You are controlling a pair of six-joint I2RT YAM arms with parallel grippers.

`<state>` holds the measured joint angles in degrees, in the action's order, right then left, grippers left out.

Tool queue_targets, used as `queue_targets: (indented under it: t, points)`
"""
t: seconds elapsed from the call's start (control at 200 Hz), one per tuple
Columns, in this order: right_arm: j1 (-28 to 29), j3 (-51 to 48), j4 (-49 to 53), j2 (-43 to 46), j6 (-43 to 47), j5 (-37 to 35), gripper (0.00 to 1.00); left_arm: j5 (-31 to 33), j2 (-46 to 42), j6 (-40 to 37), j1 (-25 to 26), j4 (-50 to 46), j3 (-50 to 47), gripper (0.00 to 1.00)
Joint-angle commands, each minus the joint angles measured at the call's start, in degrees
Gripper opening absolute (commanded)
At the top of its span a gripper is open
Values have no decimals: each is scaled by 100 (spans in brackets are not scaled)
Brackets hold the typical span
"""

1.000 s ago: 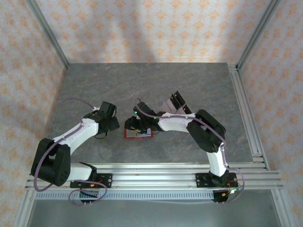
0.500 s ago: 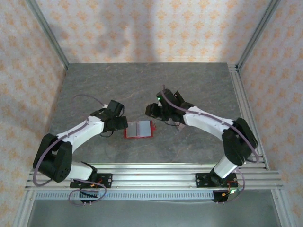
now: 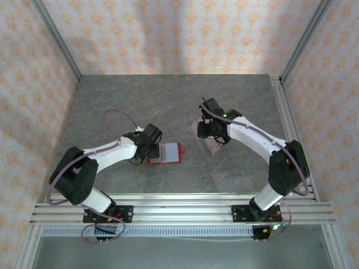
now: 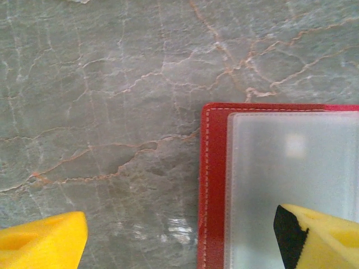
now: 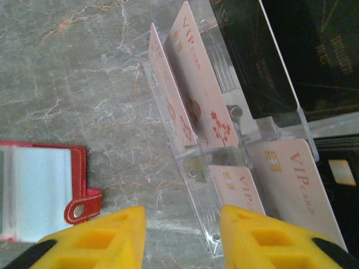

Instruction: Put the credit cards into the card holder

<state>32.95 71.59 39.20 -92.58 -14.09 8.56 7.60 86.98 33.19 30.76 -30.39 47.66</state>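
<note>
The card holder point(image 3: 169, 152) lies open on the table, red outside with a pale clear sleeve point(image 4: 291, 168) inside. My left gripper point(image 3: 152, 148) is open at its left edge. One yellow finger point(image 4: 322, 235) hangs over the sleeve and the other over bare table. Several pale pink credit cards point(image 5: 199, 95) stand or lie in a clear rack point(image 3: 205, 140). My right gripper point(image 5: 182, 235) hovers open over the rack's near corner, holding nothing. The holder's snap tab point(image 5: 84, 207) shows to its left.
Black cards point(image 5: 252, 56) stand in the rack's far slots. Aluminium rails point(image 3: 291, 134) run along the table's right and near edges. Patterned walls close in the back and sides. Open grey stone table point(image 3: 168, 101) lies behind both arms.
My right gripper left the card holder, swung back right to the card rack, and its jaws narrowed a little. My left gripper slid right up to the holder's left edge.
</note>
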Motion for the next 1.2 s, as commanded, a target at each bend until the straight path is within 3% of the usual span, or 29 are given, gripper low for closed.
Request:
queue_targets:
  t: [0.0, 0.596, 1.076, 1.191]
  points:
    - [10, 339, 336, -353, 438, -282, 36, 424, 37, 135, 40, -219, 78, 88]
    - [15, 1829, 693, -2052, 881, -849, 28, 489, 76, 180, 51, -214, 20, 88]
    - [21, 1957, 727, -2358, 897, -728, 23, 462, 82, 170, 48, -134, -24, 88]
    - [94, 1990, 793, -2338, 958, -974, 23, 461, 91, 178, 51, -125, -18, 88]
